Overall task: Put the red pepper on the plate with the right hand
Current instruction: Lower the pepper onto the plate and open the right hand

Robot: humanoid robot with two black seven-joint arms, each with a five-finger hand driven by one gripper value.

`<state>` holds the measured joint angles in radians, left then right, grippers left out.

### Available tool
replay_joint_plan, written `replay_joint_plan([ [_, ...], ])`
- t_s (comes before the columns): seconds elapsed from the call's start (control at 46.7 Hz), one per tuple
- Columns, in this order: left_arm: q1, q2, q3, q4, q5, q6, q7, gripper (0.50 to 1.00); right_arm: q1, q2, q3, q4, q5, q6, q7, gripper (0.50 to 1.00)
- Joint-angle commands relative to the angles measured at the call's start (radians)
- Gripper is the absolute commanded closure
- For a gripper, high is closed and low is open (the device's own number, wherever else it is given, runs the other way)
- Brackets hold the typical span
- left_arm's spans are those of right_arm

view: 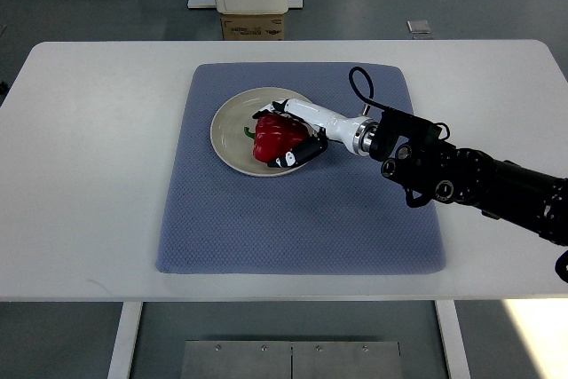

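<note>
One arm does the work at this moment: the right hand (293, 135) reaches in from the right edge across the blue mat (302, 219) and is closed around the red pepper (277, 137), with white fingers (288, 109) curling over its far side and a dark-tipped thumb or finger hooked under its near right side. The pepper sits over the right half of the plate (229, 126), and it looks to be resting on or just above the plate's surface; the steep downward view does not let me tell whether it is touching. Its green stem points left, toward the plate's bare middle, which fits a grasp made from the right so that the body of the pepper, not the stem, lies in the palm. The plate lies on the far left part of the mat, which pads the white bench (89, 175) and probably keeps the plate from sliding as the hand presses down. The forearm stays low and angled, keeping the wrist clear of the plate's rim. I judge the task nearly finished: what remains is to loosen the fingers and draw the hand back to the right without rolling the pepper off the rim. No left arm shows anywhere in the view.
</note>
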<state>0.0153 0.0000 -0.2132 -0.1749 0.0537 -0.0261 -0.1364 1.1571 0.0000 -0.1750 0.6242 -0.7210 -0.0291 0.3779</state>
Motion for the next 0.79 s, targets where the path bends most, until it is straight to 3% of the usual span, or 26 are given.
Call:
replay_joint_plan([
  [0.0,0.0,0.0,0.0,0.0,0.0,0.0,0.0,0.5,-0.002,0.0,0.0,0.0,0.002,0.0,-0.007,0.957],
  [0.77,0.0,0.0,0.0,0.0,0.0,0.0,0.0,0.5,-0.016,0.0,0.011,0.0,0.014,-0.006,-0.013,0.664],
])
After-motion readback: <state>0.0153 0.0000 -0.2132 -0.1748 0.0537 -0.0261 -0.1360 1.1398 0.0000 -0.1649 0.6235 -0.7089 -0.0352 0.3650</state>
